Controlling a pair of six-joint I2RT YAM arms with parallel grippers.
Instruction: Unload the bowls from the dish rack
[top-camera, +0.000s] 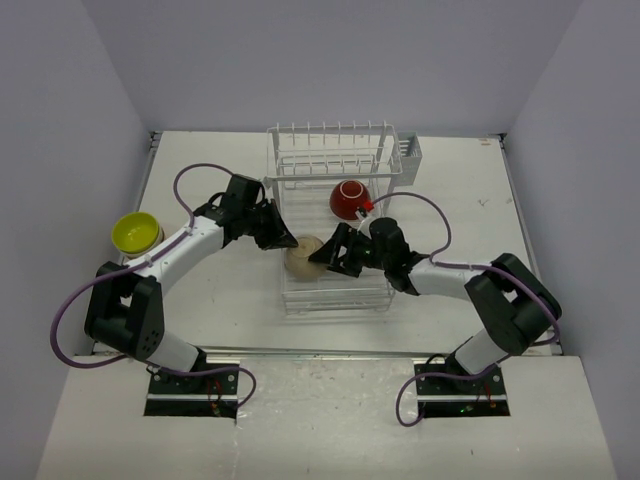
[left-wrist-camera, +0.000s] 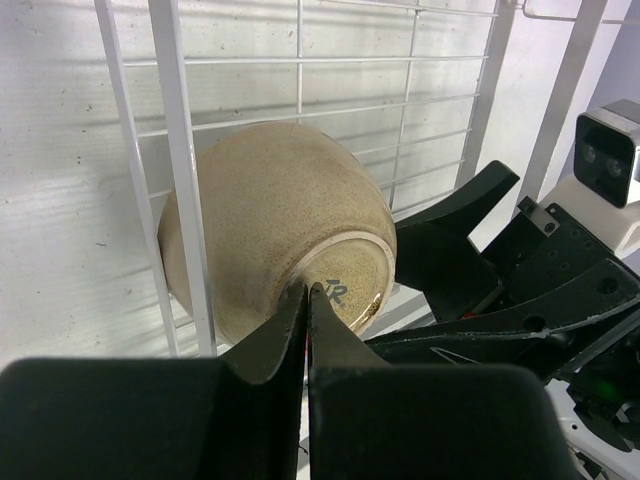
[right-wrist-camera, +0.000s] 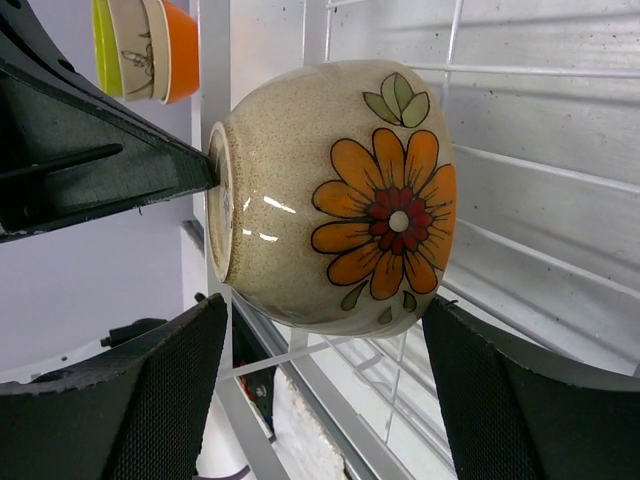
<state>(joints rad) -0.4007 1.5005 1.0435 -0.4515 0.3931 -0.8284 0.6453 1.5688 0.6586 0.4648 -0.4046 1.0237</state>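
Beige bowl lies sideways in dish rack; your right end effector straddles it released, left end effector clenched at its foot

1 overhead, 2 wrist close-ups, shared bowl

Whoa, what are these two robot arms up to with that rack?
They are unloading bowls from a white dish rack. Both are at one beige bowl lying on its side there: the open right hand straddles it, and the shut left hand has its tips at the bowl's foot. A dark red bowl is in the rack too; a lime-yellow bowl sits out on the table.
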